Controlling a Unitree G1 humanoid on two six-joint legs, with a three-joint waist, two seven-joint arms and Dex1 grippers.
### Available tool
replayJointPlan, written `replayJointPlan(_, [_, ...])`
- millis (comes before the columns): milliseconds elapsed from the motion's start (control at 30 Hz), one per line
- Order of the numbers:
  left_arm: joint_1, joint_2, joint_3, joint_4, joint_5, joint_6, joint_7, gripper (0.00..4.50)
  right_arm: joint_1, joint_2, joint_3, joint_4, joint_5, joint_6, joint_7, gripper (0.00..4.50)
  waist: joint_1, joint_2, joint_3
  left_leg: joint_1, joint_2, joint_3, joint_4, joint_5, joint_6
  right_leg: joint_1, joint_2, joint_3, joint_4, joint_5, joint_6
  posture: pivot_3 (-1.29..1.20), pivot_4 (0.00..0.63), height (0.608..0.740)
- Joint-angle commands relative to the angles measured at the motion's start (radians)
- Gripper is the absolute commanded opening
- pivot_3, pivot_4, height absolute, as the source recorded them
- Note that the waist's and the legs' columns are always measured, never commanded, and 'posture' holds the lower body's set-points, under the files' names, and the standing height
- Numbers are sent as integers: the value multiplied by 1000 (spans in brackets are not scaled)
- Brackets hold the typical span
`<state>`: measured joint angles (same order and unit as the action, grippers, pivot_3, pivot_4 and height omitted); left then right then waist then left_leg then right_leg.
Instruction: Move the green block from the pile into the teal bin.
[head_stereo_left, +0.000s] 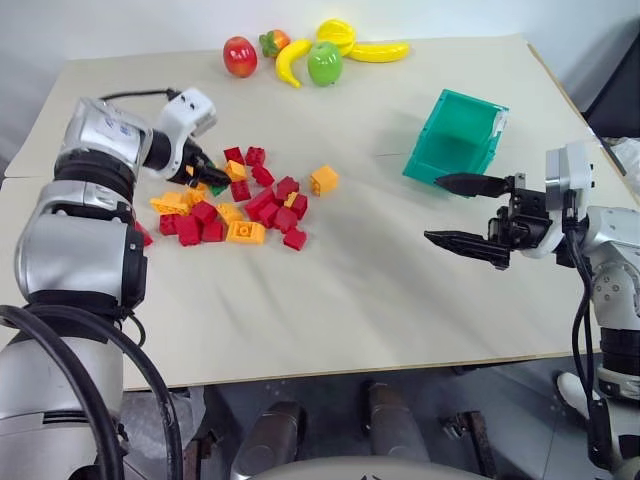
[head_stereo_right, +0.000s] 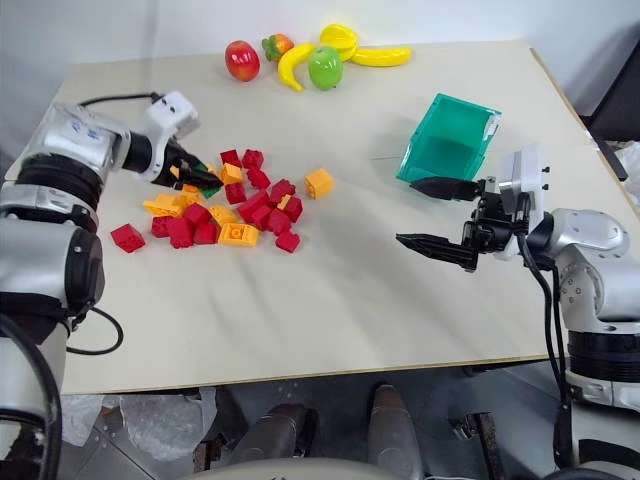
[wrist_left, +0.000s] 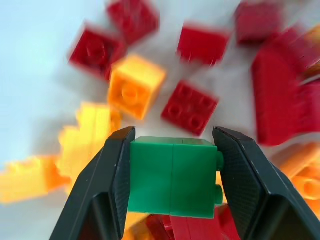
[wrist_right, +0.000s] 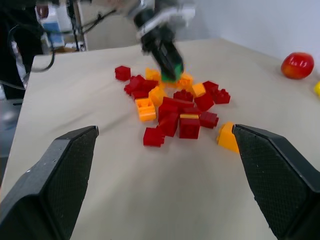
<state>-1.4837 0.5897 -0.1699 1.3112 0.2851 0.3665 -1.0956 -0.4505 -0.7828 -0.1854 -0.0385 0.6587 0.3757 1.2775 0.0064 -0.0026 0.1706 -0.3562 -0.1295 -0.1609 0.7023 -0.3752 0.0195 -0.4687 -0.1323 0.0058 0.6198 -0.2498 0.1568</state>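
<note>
Green block (wrist_left: 172, 176): you have it clamped between the two black fingers of the left gripper (wrist_left: 172, 170), held by its studded face and the face opposite, with studs poking out to one side, a grip that keeps it from twisting. It sits just above the pile's far-left edge.

The pile (head_stereo_left: 240, 205): red and orange-yellow bricks spread loose on the table beneath and just beside the block; none appears caught up with it, judging by the left wrist view.

Left gripper: angled down over the pile from its left side, fingers closed on the block and nothing else.

Teal bin (head_stereo_left: 455, 135): well apart from the pile, across the table on its right, standing upright with its open mouth facing up. You will likely need to carry the block across the bare tabletop between them.

Right gripper (head_stereo_left: 470, 215): fingers spread wide and holding nothing, hovering just in front of the bin and pointing toward the pile. It is moving slowly, perhaps for a handover.

Toy fruit (head_stereo_left: 310, 52): lined up along the far edge, beyond the pile, clear of your route.

Table (head_stereo_left: 350, 300): pale top, bare between pile and bin.
</note>
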Motion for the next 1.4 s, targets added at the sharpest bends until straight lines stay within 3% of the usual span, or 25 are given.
replayJointPlan(33, [-64, -18, 13, -110, -58, -51, -168, 2162, 20, -56, -66, -7, 19, 2, 34, 4500, 2, 0, 0, 0, 0, 0, 0, 0, 0, 0, 0, 0, 0, 0, 0, 0, 150, 740])
replayJointPlan(367, [124, -297, -120, -397, -92, -123, -305, 2162, 107, -128, -138, -33, 53, 39, 73, 4500, 9, 0, 0, 0, 1, 1, 1, 0, 0, 0, 0, 1, 0, 0, 0, 0, 150, 740])
replayJointPlan(733, [179, -522, -240, -286, -32, -267, -166, 2162, 407, -197, -255, -128, 33, 13, 148, 4500, 23, -1, 1, 0, 1, 6, 1, 0, 1, 0, 1, 4, 0, 1, 2, 0, 150, 740])
replayJointPlan(800, [174, -531, -241, -271, -29, -270, -160, 2162, 430, -201, -268, -138, 33, 13, 140, 4500, 25, -1, 1, 2, 0, 6, 1, 0, 1, 2, 0, 4, -1, 1, 2, 0, 150, 740])
replayJointPlan(1000, [140, -554, -223, -215, -37, -253, -152, 4094, 441, -203, -273, -138, 26, -2, 136, 4500, 27, -1, 1, 3, 0, 6, 1, 1, 3, 6, 1, 4, -9, 6, 4, 0, 150, 740])
replayJointPlan(1067, [129, -554, -219, -206, -36, -263, -145, 4467, 425, -206, -266, -131, 24, -1, 134, 4500, 27, -1, 1, 3, 0, 6, 1, 1, 3, 6, 1, 4, -8, 7, 4, 0, 150, 740])
replayJointPlan(1267, [121, -485, -134, -281, -105, -266, -158, 4467, 368, -206, -248, -126, 21, 6, 125, 4500, 20, -1, 1, 2, 0, 6, 1, 1, 4, 5, 1, 4, -9, 7, 4, 0, 150, 740])
replayJointPlan(1400, [229, -306, -3, -484, -258, -165, -304, 4467, 353, -205, -252, -173, 37, 46, 88, 4500, 8, 0, 0, 3, 2, 8, -1, 1, 3, 4, 1, 6, -8, 7, 4, 0, 150, 740])
